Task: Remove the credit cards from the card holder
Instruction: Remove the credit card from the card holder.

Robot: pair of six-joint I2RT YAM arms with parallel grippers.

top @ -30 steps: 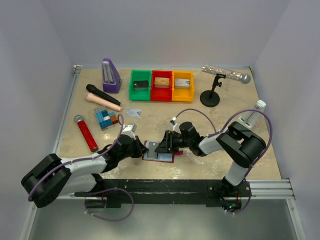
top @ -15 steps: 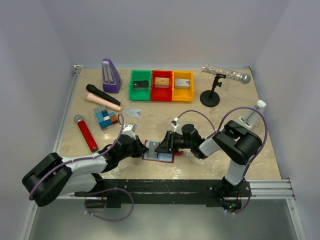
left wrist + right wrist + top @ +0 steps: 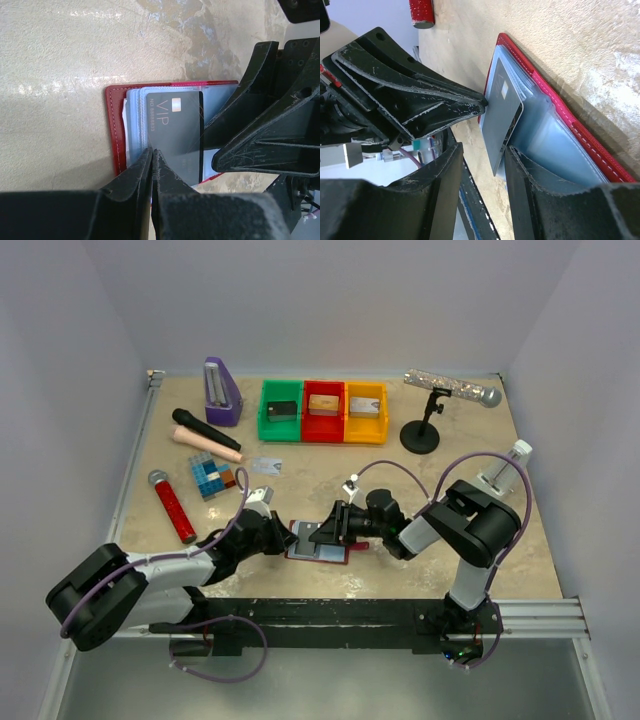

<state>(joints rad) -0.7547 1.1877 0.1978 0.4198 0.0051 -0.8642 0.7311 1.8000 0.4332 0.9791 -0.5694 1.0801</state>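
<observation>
At table (image 3: 450, 480) front, left gripper (image 3: 151, 155), pinched closed, pins the red card holder (image 3: 114, 130) (likely steadying it); right gripper (image 3: 484, 147), half parted, straddles the black VIP card (image 3: 175, 135).

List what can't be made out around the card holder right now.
- Cards left in the card holder: left wrist view, the dark VIP card lies over them.
- Whether the right pincer grips that card: right wrist view, its own fingers hide the contact.
- Card's near edge: left wrist view, behind the shut left pincer.
</observation>
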